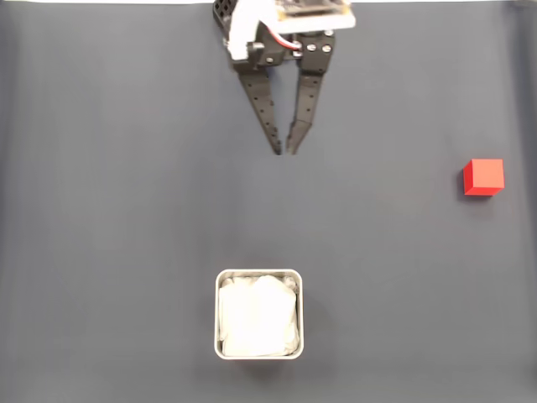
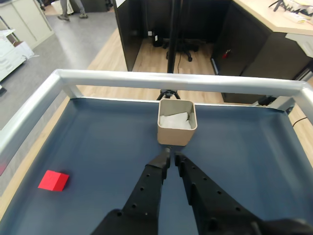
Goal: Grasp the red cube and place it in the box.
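Jaws nearly together, empty, tips toward box (image 1: 258,314); red cube (image 1: 483,177) square-on, far right

The red cube (image 1: 483,177) lies flat on the dark mat, well off to the right of the fingertips (image 1: 278,148) in the fixed view, untouched. The box (image 1: 258,313), a pale tin with crumpled white lining, sits open and upright, straight ahead of the fingertips, apart from them.

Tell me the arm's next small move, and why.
Probably swing toward the red cube, opening the jaws on the way. The gripper is nearly closed, holds nothing, and points at the box, while the cube lies far right in the fixed view.
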